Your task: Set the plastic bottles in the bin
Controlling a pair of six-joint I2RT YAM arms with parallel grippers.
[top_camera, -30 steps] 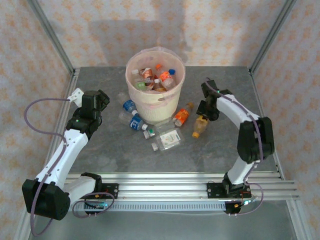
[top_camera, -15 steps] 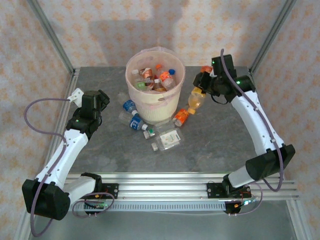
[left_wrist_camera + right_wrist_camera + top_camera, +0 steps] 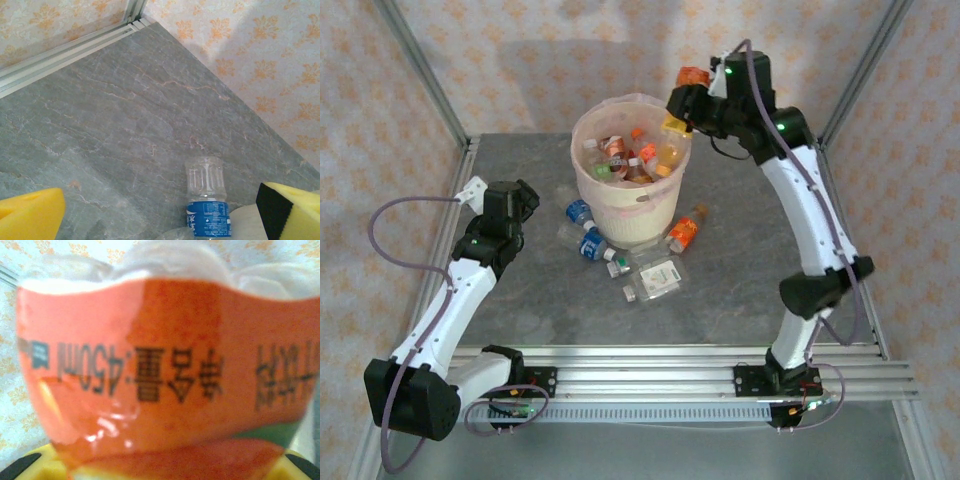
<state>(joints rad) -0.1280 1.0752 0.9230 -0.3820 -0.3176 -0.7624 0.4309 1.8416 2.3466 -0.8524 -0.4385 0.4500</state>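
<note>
Orange-label bottle (image 3: 160, 375) | R end effector (image 3: 682, 105) clamped on it, prob. over bin (image 3: 620, 215) | L end effector (image 3: 159, 195) wide-open

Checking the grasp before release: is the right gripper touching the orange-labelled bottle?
Touching: in the top view the orange-labelled bottle hangs from the right gripper above the bin.

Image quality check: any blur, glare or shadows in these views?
Right wrist: orange-label bottle very close, soft focus, small glare spots. Left wrist: sharp on blue-label bottle and table, shadow across wall. Top external: crisp, even light, faint shadow on wall behind bin.
</note>
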